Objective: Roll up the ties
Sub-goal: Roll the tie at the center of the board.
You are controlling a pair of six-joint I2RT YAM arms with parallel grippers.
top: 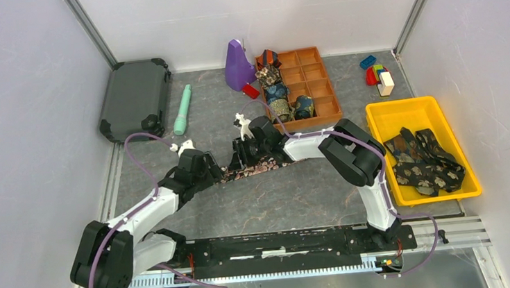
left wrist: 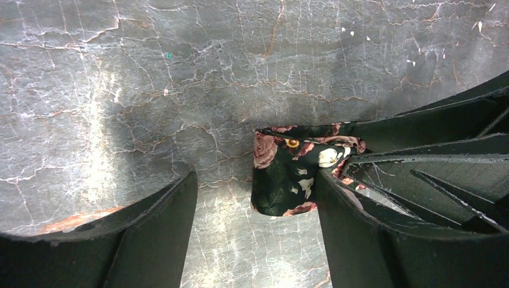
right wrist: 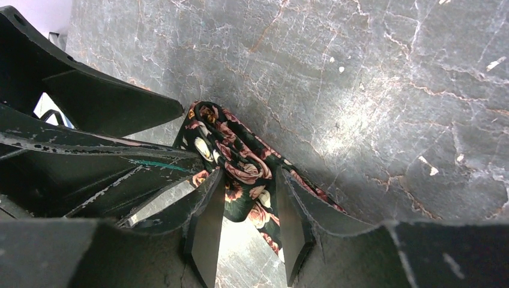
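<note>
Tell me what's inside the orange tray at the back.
Rolled ties fill its left column, with one more beside the nearest. The other compartments of the orange tray look bare. The right arm hides part of its near-left corner.

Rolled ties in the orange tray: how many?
5. Four rolled ties run down the left column of the tray; one sits beside the nearest. The purple thing might hide another.

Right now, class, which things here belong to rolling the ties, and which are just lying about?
Job: floral tie, rolled ties in orange tray, loose ties in yellow bin.
Lying about: purple object, green tube, dark case, toy blocks.
</note>
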